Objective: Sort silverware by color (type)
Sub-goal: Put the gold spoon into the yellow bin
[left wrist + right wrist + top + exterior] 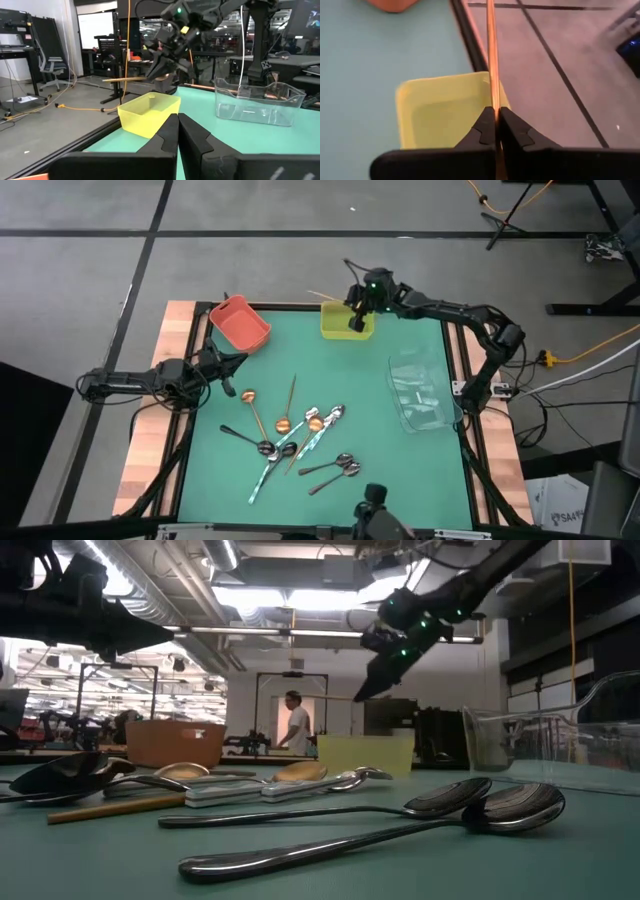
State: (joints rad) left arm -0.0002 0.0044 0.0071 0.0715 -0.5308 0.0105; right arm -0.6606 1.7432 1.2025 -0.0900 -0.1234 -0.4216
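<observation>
Likely a robotics lab, exposed ceiling ducts (190, 590), equipment racks (20, 55), office chair (50, 67), floor cables (80, 107)

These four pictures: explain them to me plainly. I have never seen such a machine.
It is a robot with two dark arms at a green table. One camera looks down from above, one looks level across the tabletop, and one sits on each wrist. The right gripper hangs over the yellow bin, its fingers shut on a thin gold utensil. The left gripper waits shut and empty near the orange-red bin. A clear bin stands on the table's right side. Black, gold and silver spoons lie scattered in the middle, not yet sorted.
</observation>
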